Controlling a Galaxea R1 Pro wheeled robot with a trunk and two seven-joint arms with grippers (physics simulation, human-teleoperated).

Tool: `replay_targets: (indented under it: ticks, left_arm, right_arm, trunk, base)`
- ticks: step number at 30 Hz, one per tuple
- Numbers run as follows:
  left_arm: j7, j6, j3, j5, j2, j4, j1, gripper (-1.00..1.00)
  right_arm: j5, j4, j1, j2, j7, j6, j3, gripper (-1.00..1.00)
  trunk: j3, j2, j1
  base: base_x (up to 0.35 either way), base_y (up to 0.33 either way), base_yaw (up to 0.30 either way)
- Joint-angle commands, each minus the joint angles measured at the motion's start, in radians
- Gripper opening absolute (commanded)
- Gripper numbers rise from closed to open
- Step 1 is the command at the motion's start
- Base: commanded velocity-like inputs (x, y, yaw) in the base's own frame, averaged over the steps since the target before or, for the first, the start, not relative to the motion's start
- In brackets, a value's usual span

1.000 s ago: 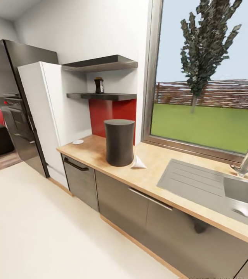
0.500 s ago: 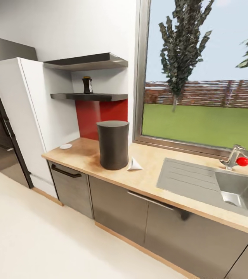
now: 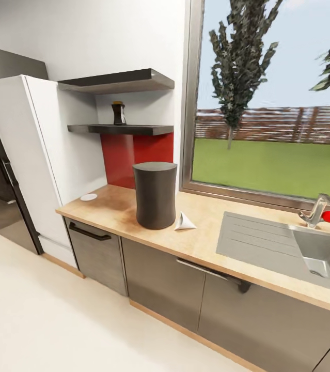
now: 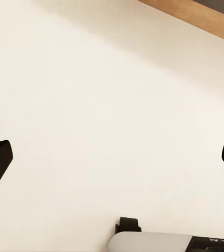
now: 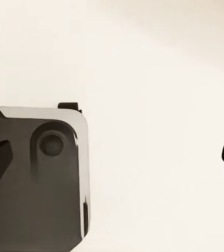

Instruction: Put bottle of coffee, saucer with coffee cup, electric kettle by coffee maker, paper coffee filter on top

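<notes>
Bright window daylight, soft shadows, sharp render

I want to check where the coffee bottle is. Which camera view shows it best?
The head view. There the coffee bottle stands upright on the lower wall shelf, above the coffee maker. The two wrist views look down at pale floor between open fingers, so they tell nothing about the bottle.
</notes>
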Motion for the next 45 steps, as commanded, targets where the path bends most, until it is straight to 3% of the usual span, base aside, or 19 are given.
replay_targets:
  ticks: [1, 25, 31, 36, 39, 42, 45]
  left_arm:
    - [-0.001, -0.003, 0.002, 0.001, 0.000, 0.001, 0.000, 1.00]
    - [-0.001, -0.003, 0.001, -0.001, -0.001, -0.007, -0.001, 1.00]
    - [-0.018, -0.003, -0.018, -0.008, -0.001, -0.048, -0.014, 1.00]
    - [-0.131, 0.009, -0.026, -0.026, 0.008, -0.181, -0.060, 1.00]
    - [-0.228, 0.023, -0.025, -0.028, 0.028, -0.259, -0.102, 1.00]
    - [-0.329, 0.077, -0.024, -0.025, 0.051, -0.311, -0.162, 1.00]
    - [-0.439, 0.175, -0.024, -0.027, 0.064, -0.340, -0.241, 1.00]
  right_arm:
    - [0.001, 0.001, 0.000, 0.000, 0.000, -0.004, -0.003, 1.00]
    - [-0.005, 0.004, 0.000, 0.000, -0.006, -0.002, -0.011, 1.00]
    - [-0.005, 0.006, 0.000, 0.000, -0.006, -0.002, -0.010, 1.00]
    - [-0.004, 0.024, 0.000, -0.001, -0.006, -0.002, -0.009, 1.00]
    - [-0.005, 0.061, 0.000, -0.001, -0.006, -0.002, -0.010, 1.00]
    - [-0.005, 0.090, 0.000, -0.001, -0.006, -0.002, -0.010, 1.00]
    - [-0.005, 0.101, 0.000, -0.001, -0.006, -0.002, -0.011, 1.00]
  trunk:
    - [0.000, -0.001, 0.000]
    - [0.000, -0.001, 0.000]
    - [0.001, -0.001, 0.000]
    - [0.003, -0.001, 0.000]
    - [0.004, -0.001, 0.000]
    - [0.006, -0.001, 0.000]
    - [0.007, -0.001, 0.000]
  base:
    - [0.004, 0.006, -0.001]
    - [0.000, 0.000, -0.003]
    - [0.000, 0.000, -0.196]
    - [0.000, 0.000, -0.253]
    - [0.000, 0.000, -0.259]
    - [0.000, 0.000, -0.261]
    - [0.000, 0.000, -0.261]
